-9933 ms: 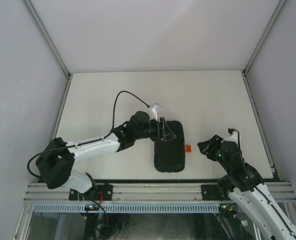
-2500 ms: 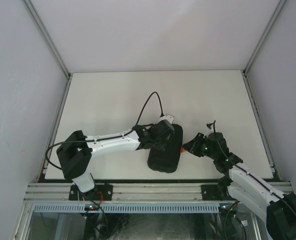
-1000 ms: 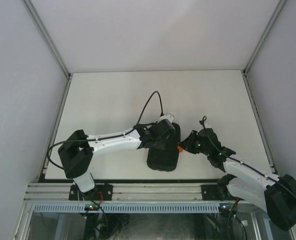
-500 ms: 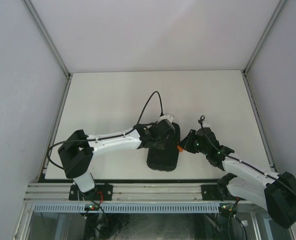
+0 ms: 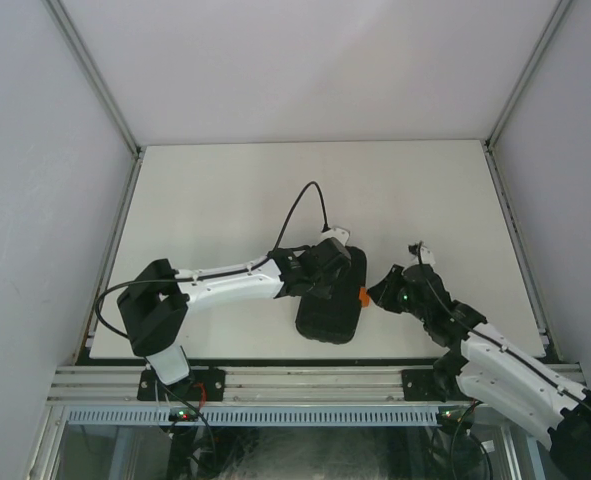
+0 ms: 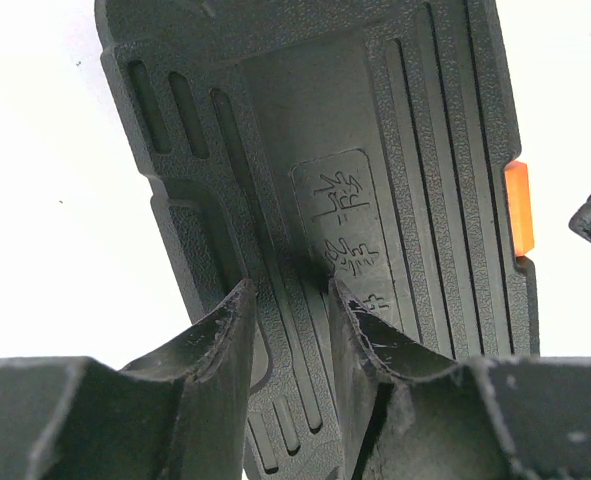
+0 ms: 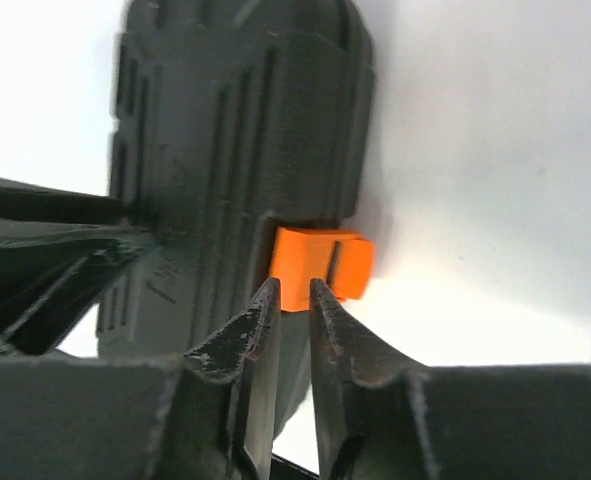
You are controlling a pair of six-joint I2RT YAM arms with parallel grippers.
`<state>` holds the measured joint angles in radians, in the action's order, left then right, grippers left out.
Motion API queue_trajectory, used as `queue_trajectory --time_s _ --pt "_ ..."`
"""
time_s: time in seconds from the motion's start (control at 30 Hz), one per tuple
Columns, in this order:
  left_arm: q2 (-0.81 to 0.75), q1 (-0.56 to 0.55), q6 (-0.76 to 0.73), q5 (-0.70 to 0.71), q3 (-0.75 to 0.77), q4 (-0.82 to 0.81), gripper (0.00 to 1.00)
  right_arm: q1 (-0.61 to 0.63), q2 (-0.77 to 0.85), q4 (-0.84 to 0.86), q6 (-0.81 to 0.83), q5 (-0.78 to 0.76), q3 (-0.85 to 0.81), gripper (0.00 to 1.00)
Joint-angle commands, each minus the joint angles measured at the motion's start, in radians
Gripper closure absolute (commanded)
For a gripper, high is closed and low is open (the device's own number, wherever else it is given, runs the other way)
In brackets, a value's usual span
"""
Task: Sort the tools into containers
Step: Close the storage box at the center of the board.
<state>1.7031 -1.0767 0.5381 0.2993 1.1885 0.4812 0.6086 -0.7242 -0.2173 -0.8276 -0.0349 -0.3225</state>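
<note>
- My left arm point(image 5: 225, 285) reaches from its base at the near left corner, across the white tabletop point(image 5: 205, 190), toward the middle.
- The left end effector point(image 6: 287, 295) sits over the far half of the case. Its two fingers point(image 6: 225, 335) are a small way apart and their tips are down at the ribbed lid. In the wrist view I see only lid surface in the gap, nothing pinched.
- The black tool case point(image 5: 327, 318) lies shut on the tabletop, in the near middle between my two arms. Its ribbed outer face is up and its long side runs roughly away from me, tilted a little.
- The wrist view shows raised lettering moulded into the middle panel of the lid, just beyond the left fingertips.
- The small orange latch point(image 5: 362, 296) sticks out from the case's right-hand edge, about halfway along it.
- The right end effector point(image 7: 293, 295) is just beside that edge, pointing at the latch. Its fingers are only a sliver apart, and their tips sit at the near edge of the orange piece. I cannot tell whether they touch it.
- My right arm point(image 5: 495, 355) runs back from there to its base at the near right corner.
</note>
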Motion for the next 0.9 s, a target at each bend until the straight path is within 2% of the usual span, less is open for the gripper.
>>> queue_trajectory --time_s 0.0,0.27,0.87 --pt "0.063 -0.020 0.032 -0.137 0.005 -0.001 0.62 -0.003 -0.059 -0.090 0.006 -0.080 -0.042 0.87" --pt "0.066 -0.020 0.032 -0.139 0.006 -0.001 0.62 -0.003 -0.206 -0.072 0.029 -0.077 -0.092 1.00" --pt "0.072 -0.020 0.033 -0.147 0.015 0.001 0.62 0.000 -0.357 0.030 0.037 0.015 -0.098 1.00"
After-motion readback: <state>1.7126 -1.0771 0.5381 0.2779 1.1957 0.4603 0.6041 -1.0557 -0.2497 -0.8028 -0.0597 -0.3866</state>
